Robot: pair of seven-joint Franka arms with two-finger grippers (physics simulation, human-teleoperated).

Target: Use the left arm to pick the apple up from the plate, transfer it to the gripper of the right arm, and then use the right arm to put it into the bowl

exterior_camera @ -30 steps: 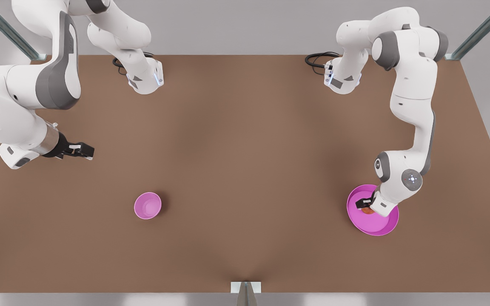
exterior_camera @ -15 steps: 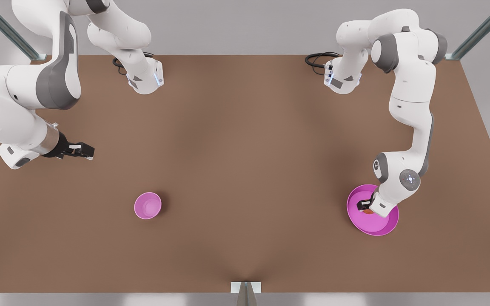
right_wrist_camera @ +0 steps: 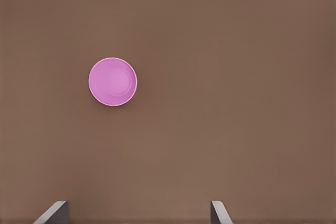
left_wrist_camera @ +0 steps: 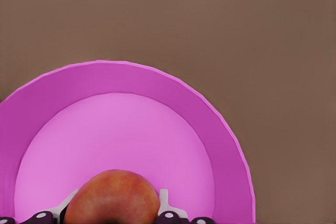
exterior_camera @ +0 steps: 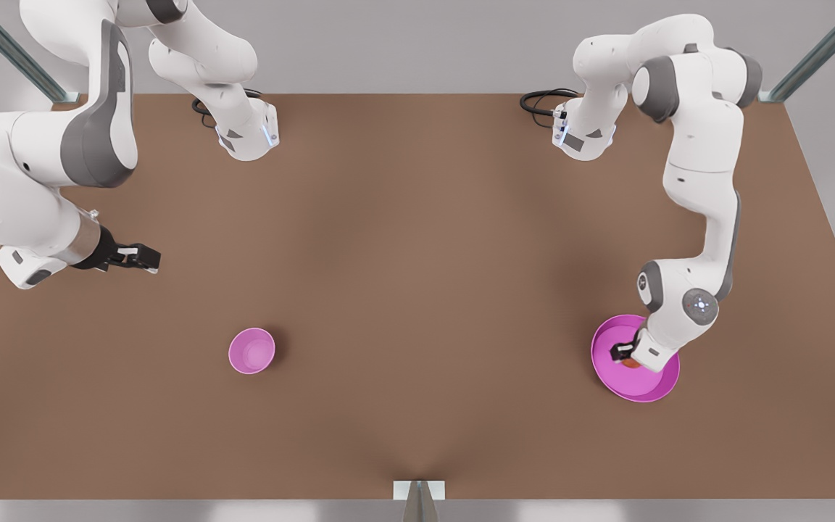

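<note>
Both fingers of the left gripper [exterior_camera: 622, 355] flank the apple [left_wrist_camera: 112, 198] on the plate [exterior_camera: 660, 384], jaws narrow around it. Farther along the tabletop [exterior_camera: 417, 290] sits the bowl [exterior_camera: 251, 351]. The right gripper [exterior_camera: 148, 258] waits beyond, jaws wide.

An apple [left_wrist_camera: 112, 199] sits on a pink plate [left_wrist_camera: 210, 124] on a brown table [left_wrist_camera: 262, 35], the left gripper's [left_wrist_camera: 111, 214] fingers [left_wrist_camera: 165, 203] flanking it closely on either side.
</note>
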